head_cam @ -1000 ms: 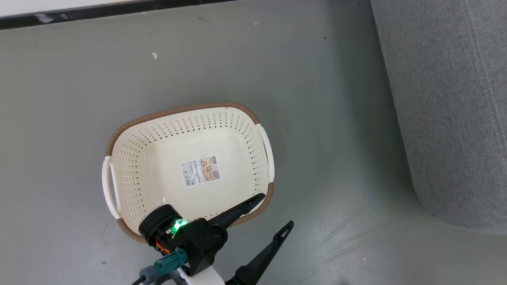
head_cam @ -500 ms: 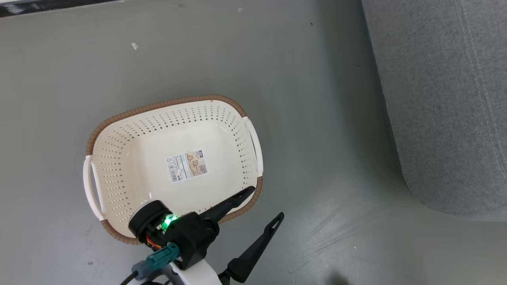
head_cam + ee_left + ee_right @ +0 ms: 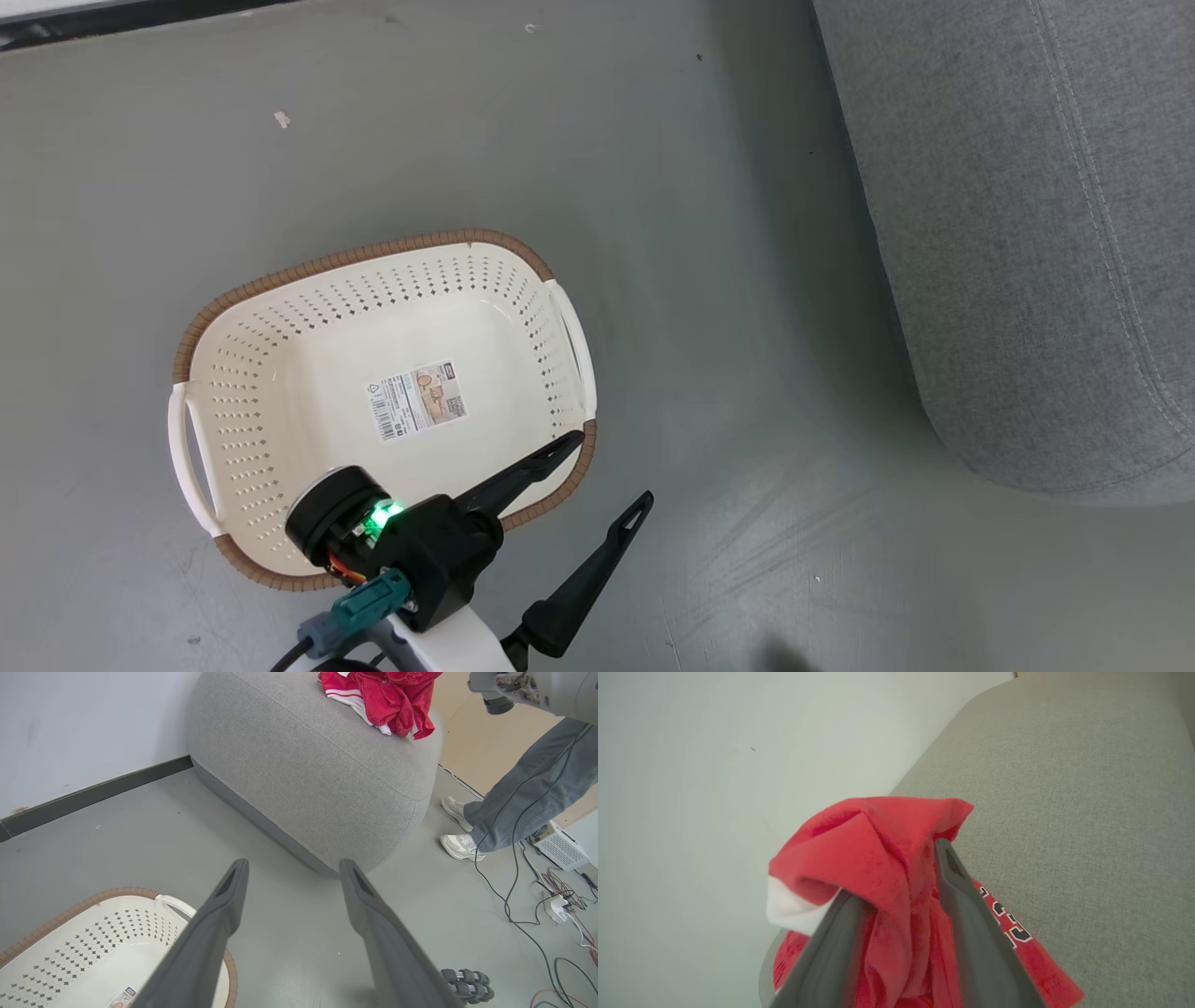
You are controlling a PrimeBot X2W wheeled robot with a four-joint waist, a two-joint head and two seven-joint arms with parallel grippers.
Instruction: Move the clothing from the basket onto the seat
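Left gripper (image 3: 609, 469): fingers were spread wide, with nothing between them. It was poised over the grey floor (image 3: 747, 233). In the head view one finger overlapped the near right corner of the basket (image 3: 271, 373); contact could not be judged.

Basket: it stood upright on the floor, apart from the seat (image 3: 1027, 233). The label (image 3: 416, 399) on its inner base was in plain sight.

Seat: it lay to the right of the basket, with a strip of floor between them.

Clothing (image 3: 387, 695): in the left wrist view it lay as a crumpled red and white heap on top of the seat, near the far edge.

Right gripper (image 3: 896, 872): it was over the seat top. Its fingers were partly apart, with red fabric bunched between them and draped over one finger. Whether they pinched the fabric could not be determined. More red fabric with lettering rested on the seat below.

Beyond the seat, a person's legs (image 3: 523, 793) in jeans and white shoes stood by loose cables (image 3: 537, 896).
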